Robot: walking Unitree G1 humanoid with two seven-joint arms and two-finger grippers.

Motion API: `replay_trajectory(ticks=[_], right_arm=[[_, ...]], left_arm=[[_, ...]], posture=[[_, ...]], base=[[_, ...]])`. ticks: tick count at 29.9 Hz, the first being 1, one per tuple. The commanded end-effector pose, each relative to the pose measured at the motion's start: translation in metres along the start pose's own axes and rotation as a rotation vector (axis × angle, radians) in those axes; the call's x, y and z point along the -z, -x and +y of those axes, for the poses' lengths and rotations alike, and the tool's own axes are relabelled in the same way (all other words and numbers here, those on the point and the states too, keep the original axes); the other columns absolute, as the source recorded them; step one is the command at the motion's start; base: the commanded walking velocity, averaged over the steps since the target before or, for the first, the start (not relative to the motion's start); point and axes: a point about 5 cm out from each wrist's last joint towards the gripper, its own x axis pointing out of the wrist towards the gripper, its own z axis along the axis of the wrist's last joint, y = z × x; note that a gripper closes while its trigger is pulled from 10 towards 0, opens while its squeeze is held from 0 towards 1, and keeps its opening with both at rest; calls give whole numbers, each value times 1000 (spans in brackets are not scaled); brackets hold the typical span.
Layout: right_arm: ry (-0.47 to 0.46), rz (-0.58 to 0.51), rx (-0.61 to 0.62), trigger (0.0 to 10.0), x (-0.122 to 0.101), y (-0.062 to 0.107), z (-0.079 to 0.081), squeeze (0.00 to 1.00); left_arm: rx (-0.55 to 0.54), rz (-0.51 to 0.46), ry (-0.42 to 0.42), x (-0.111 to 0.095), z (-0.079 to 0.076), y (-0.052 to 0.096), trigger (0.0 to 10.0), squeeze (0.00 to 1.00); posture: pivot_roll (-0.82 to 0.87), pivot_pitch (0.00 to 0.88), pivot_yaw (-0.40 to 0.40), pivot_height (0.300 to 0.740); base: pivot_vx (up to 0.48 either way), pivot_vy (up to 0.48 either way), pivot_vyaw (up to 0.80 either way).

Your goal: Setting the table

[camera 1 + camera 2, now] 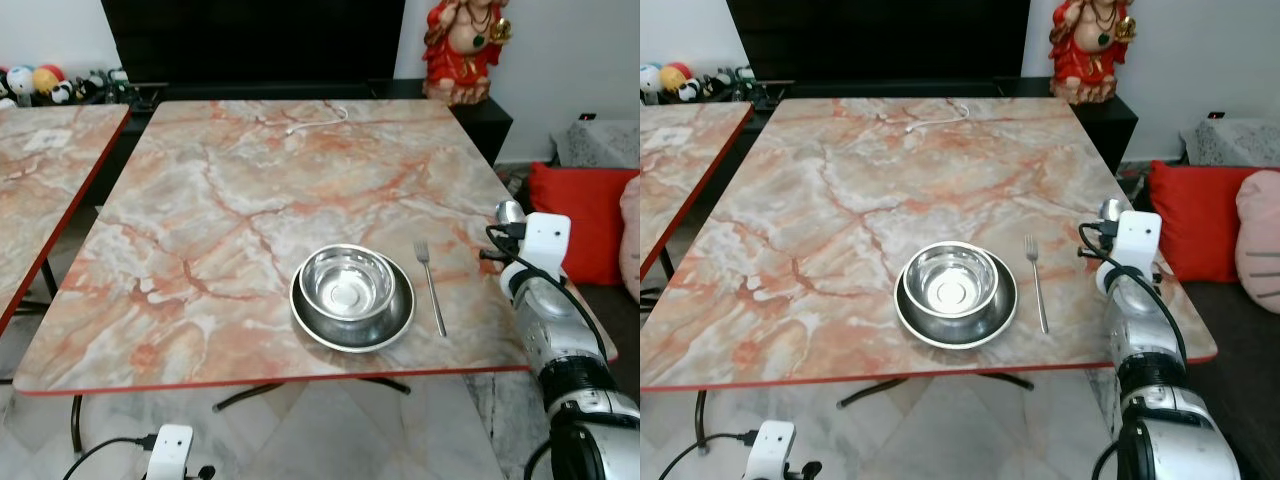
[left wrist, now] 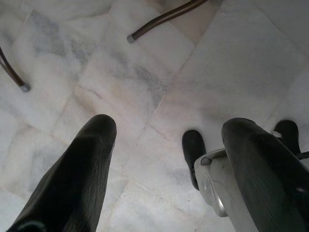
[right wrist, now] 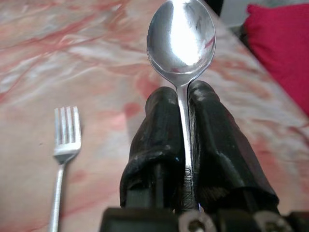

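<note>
A steel bowl (image 1: 346, 280) sits inside a steel plate (image 1: 396, 322) near the front edge of the marble table (image 1: 250, 180). A fork (image 1: 431, 286) lies just right of the plate, tines pointing away from me. My right gripper (image 3: 182, 104) is shut on a spoon (image 3: 182, 36), held over the table's right edge, to the right of the fork; the spoon's bowl (image 1: 509, 211) sticks up past the wrist. My left gripper (image 2: 169, 130) hangs open below the table, over the floor.
A white cable (image 1: 318, 121) lies at the table's far end. A second marble table (image 1: 40, 170) stands to the left. A red statue (image 1: 465, 45) stands at the back right; a red cushion (image 1: 585, 215) lies right of the table. Table legs (image 2: 164, 18) rest on the tiled floor.
</note>
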Motion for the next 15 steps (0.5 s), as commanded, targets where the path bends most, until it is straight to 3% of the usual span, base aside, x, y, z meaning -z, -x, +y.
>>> replay_trajectory(ticks=[1, 15], right_arm=[[-26, 6, -19, 10000, -1, -2, 2, 0], [69, 64, -99, 10000, 14, -5, 21, 0]], left_arm=[[-6, 24, 3, 5, 2, 1, 10000, 0], [-15, 29, 2, 8, 7, 3, 10000, 0]], posture=[[68, 38, -20, 740], [93, 35, -26, 740]], base=[[0, 0, 0], [0, 0, 0]])
